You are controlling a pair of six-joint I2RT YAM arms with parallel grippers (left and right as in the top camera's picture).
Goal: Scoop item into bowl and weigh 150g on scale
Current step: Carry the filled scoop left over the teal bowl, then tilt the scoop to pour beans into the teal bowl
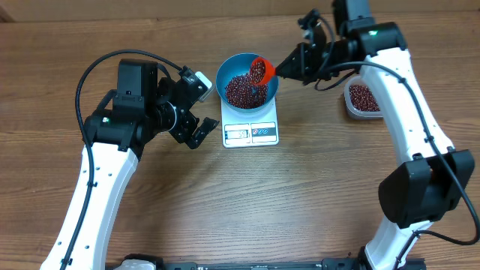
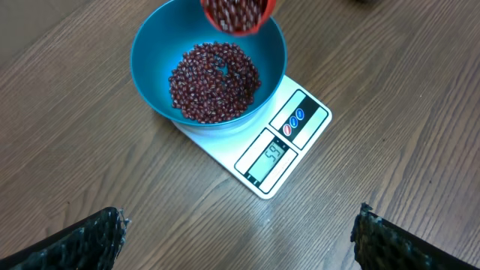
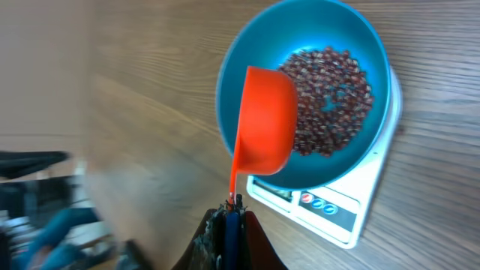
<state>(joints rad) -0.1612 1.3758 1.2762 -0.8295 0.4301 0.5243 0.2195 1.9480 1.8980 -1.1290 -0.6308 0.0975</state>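
The blue bowl (image 1: 222, 79) stands on the white scale (image 1: 251, 133) and holds a heap of dark red-brown beans (image 1: 241, 91). My right gripper (image 1: 289, 66) is shut on the handle of an orange scoop (image 1: 262, 70), which is tilted over the bowl's right side with beans in its mouth (image 2: 236, 13). In the right wrist view the scoop (image 3: 262, 120) hangs over the bowl (image 3: 322, 30), its handle clamped in the gripper (image 3: 231, 217). My left gripper (image 1: 202, 107) is open and empty, just left of the scale. Its fingertips (image 2: 97, 236) frame bare table below the scale (image 2: 285, 146).
A clear tub (image 1: 364, 97) of more beans sits at the right, under the right arm. The scale's display (image 2: 271, 156) faces the table's front and appears to read 59. Bare wooden table lies in front of the scale.
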